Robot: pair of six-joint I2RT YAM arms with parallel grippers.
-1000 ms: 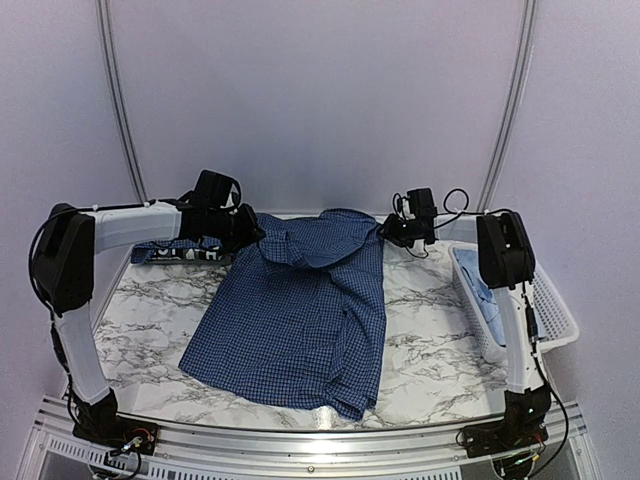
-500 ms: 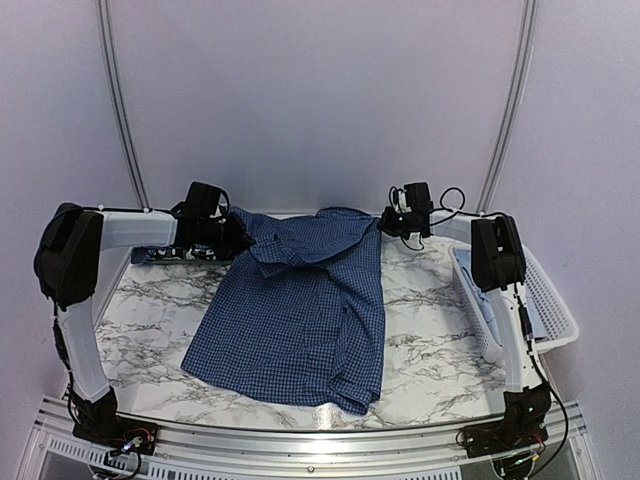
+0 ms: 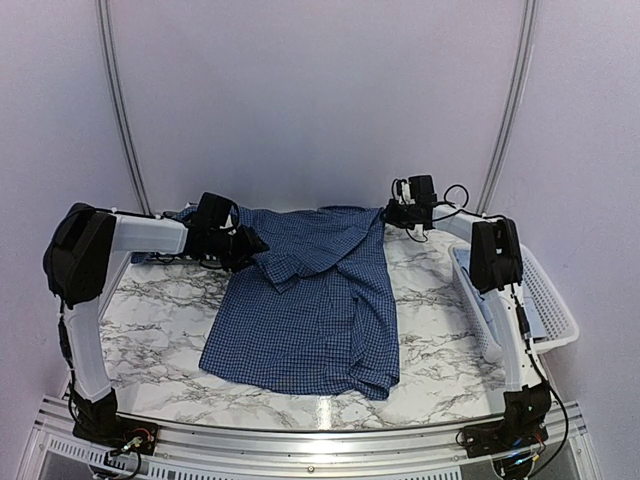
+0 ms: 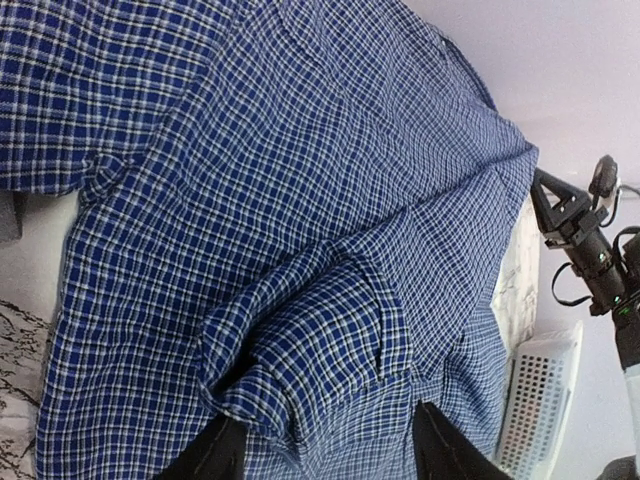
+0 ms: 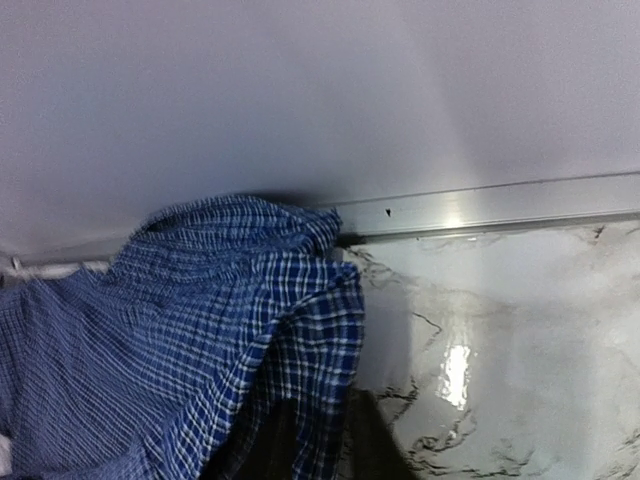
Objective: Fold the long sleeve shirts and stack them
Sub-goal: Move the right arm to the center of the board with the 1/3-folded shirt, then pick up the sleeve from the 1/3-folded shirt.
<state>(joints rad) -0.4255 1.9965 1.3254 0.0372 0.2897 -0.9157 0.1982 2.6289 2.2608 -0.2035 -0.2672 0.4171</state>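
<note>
Now, dark blue shirt (image 3: 310, 310) spread, right gripper (image 3: 391, 214) pinching it

Dark blue shirt (image 3: 310, 300): woven cloth, fine check, matt, slightly crinkled. Surface (image 3: 150, 310): marble-look, smooth, glossy w/ glare spots. Far-edge rail (image 5: 500, 205): brushed metal, satin sheen. Basket (image 3: 555, 300): white plastic, slatted. Arm shells (image 3: 150, 232): white semi-gloss + black matt plastic.

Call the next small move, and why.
Probably open the right claw to release the far corner of the dark blue shirt. The cloth seems pinched there and raised off the table, while the left claw stands open at a bunched fold.
</note>
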